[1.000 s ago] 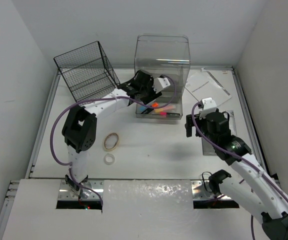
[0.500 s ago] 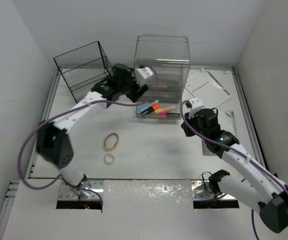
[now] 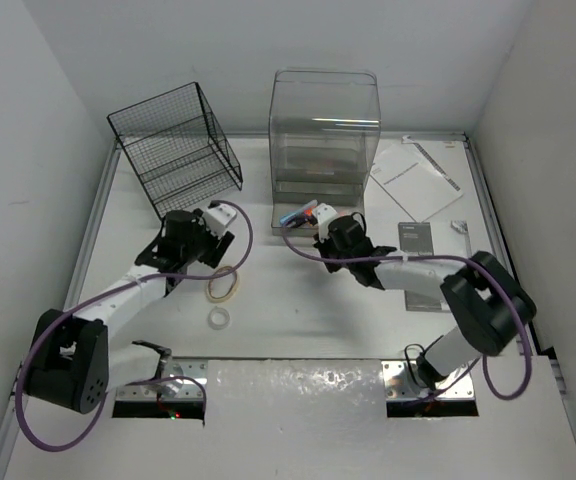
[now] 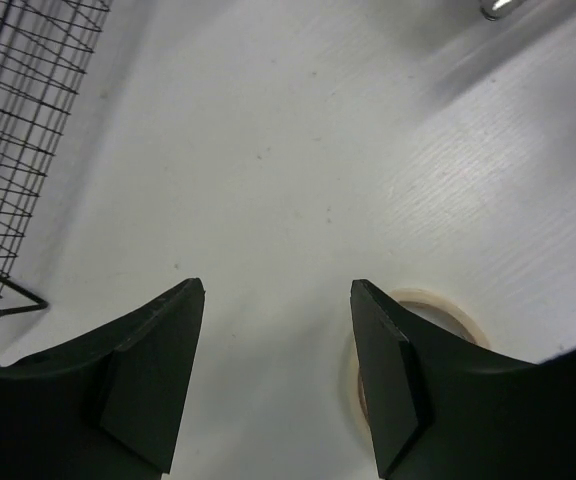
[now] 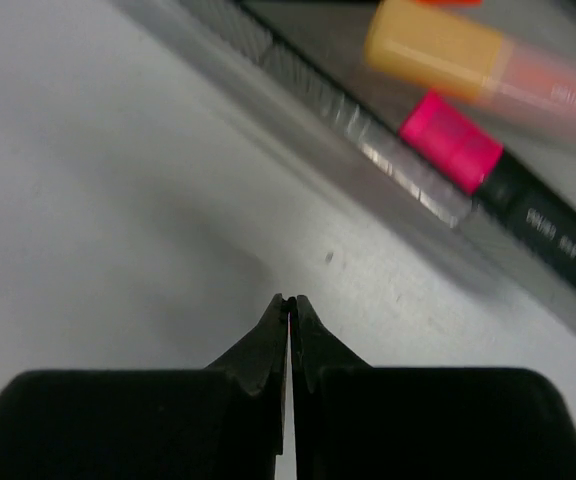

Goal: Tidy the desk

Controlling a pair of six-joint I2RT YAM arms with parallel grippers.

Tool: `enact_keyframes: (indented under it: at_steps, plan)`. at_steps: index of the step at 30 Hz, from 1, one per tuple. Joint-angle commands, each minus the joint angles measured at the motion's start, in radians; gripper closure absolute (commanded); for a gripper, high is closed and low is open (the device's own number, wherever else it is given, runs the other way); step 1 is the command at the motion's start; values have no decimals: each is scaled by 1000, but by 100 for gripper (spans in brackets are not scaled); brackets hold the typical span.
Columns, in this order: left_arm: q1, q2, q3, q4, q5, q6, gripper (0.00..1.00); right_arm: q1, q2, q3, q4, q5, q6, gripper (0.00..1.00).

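Markers [image 3: 308,214] are sitting in the tray [image 5: 368,155] — tape rings [image 4: 436,297] and papers [image 3: 415,180] are waiting loose on the counter [image 3: 298,305]; left claw [image 4: 276,320] gaping empty, right claw [image 5: 288,305] pressed shut.

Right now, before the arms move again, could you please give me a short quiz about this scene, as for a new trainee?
1. True or false: the right gripper is open.
2. What lies in the bottom of the clear bin? A) markers B) scissors C) coins
3. Fill in: the left gripper, open, is just above the desk, next to a beige ____.

Key: 1) False, its jaws are closed on nothing. 2) A. 3) ring.
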Motion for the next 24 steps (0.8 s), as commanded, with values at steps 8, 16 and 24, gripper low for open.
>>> enact_keyframes:
  at_steps: [8, 16, 24]
  plan:
    - [19, -31, -239, 593, -87, -23, 43, -66, 251, 253, 263, 141, -196, 100]
    - [19, 26, -245, 631, -61, -9, 43, -100, 378, 409, 342, 160, -348, 100]
    - [23, 78, -210, 594, -55, -14, 43, -142, 506, 572, 336, 187, -414, 100]
